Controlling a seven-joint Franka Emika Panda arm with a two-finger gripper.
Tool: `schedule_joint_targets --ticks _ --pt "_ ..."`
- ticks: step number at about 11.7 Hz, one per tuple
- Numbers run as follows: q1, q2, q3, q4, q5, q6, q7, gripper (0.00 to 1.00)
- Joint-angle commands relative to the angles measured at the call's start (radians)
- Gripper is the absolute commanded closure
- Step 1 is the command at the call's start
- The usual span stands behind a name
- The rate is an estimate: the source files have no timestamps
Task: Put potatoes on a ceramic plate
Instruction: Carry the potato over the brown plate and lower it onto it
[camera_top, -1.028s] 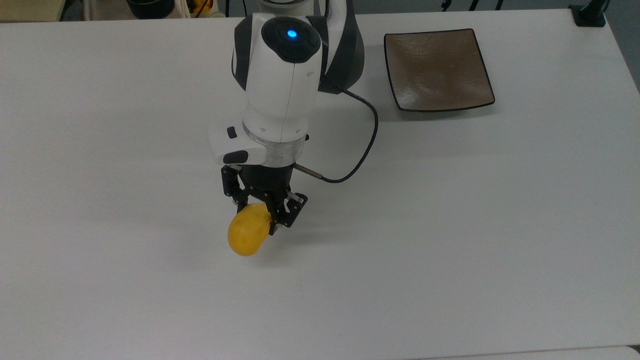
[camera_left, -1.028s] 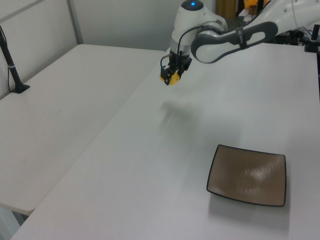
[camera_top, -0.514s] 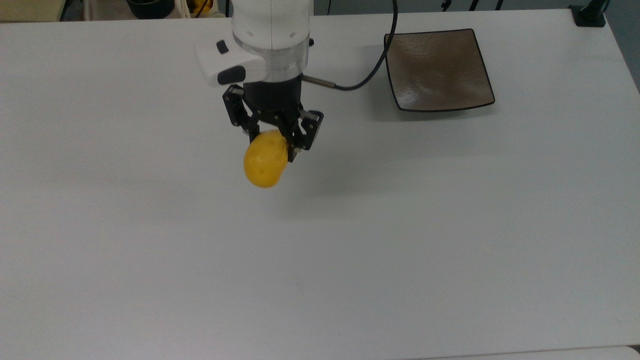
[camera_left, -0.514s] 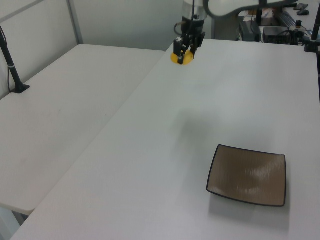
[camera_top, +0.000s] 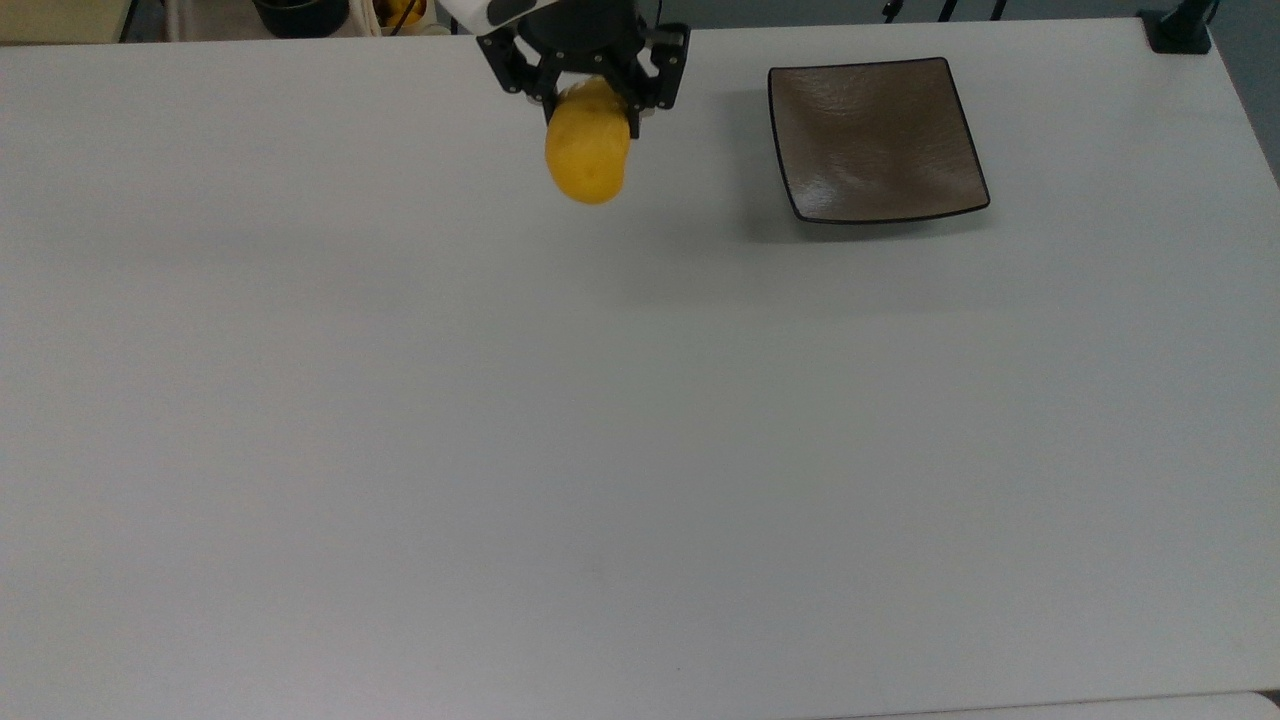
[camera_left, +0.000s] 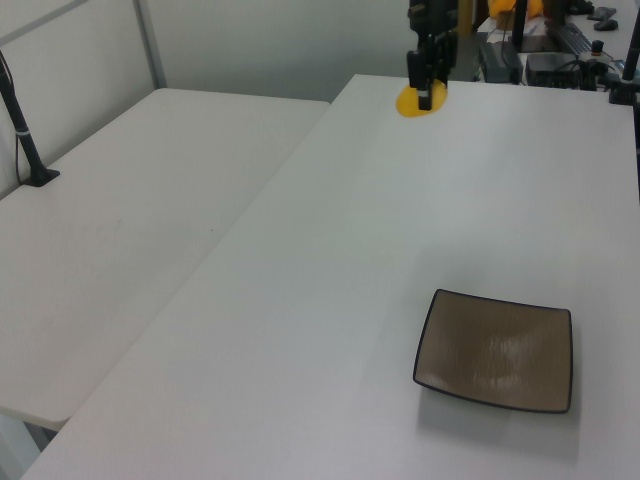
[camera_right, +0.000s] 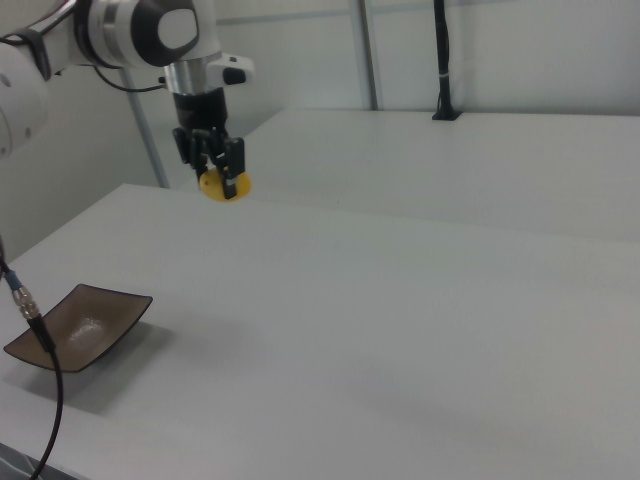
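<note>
I see my end effector pinching the potato, held in the air above the surface near its far edge. The plate sits by the top view's far right corner, apart from the potato.

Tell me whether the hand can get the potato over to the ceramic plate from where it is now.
Probably yes. The hand grips the potato above the table, and nothing stands between it and the bare ceramic plate.
</note>
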Motion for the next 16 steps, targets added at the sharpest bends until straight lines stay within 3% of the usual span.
schedule_joint_targets --ticks 1,5,8,12,16 --pt "0.062 -0.167 -0.007 -0.224 0.014 -0.003 -0.057 1.0" --pt "0.172 -0.282 -0.005 -0.419 0.014 0.012 -0.049 1.0" --pt "0.163 -0.407 0.115 -0.641 0.014 0.144 -0.043 1.0" --pt "0.141 -0.41 0.261 -0.802 0.014 0.426 0.106 1.0" --pt "0.183 -0.305 0.329 -0.855 0.002 0.687 0.268 1.0"
